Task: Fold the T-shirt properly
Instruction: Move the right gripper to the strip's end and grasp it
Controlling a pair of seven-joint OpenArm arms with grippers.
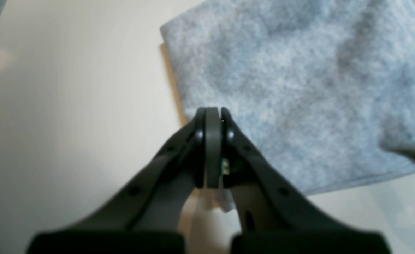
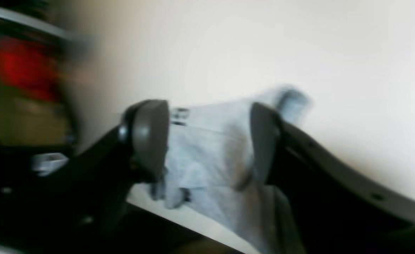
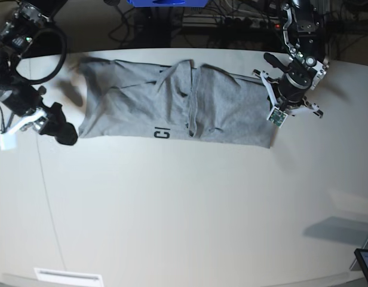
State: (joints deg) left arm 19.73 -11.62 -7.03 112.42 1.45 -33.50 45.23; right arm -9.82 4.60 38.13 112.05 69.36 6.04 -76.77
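The heather-grey short-sleeved cotton T-shirt point(image 3: 172, 110) is lying as a long band across the far part of the pale tabletop point(image 3: 190, 209), already doubled lengthwise, with a scrap of black block lettering showing at its near edge and loose ridges bunching around its middle. The left gripper point(image 1: 213, 114) is hovering just over one end of the band with its jaws pressed flat together and no cloth between them; the grey fabric is spreading ahead of and to one side of its tips, while bare table is lying on the other side. The right gripper point(image 2: 207, 141) is sitting at the opposite end, off the shirt's edge in the base view, with its jaws standing well apart; in the blurred wrist view, pale cloth is showing between and beyond the pads point(image 2: 150, 137), but whether any of it is touching them cannot be told. The shirt is looking light, limp and thin, so it will probably sag, stretch and drag rather than hold a shape. The better hold is likely at the end corners, pinching both layers together right at the hem, so the end lifts evenly when it is carried over.
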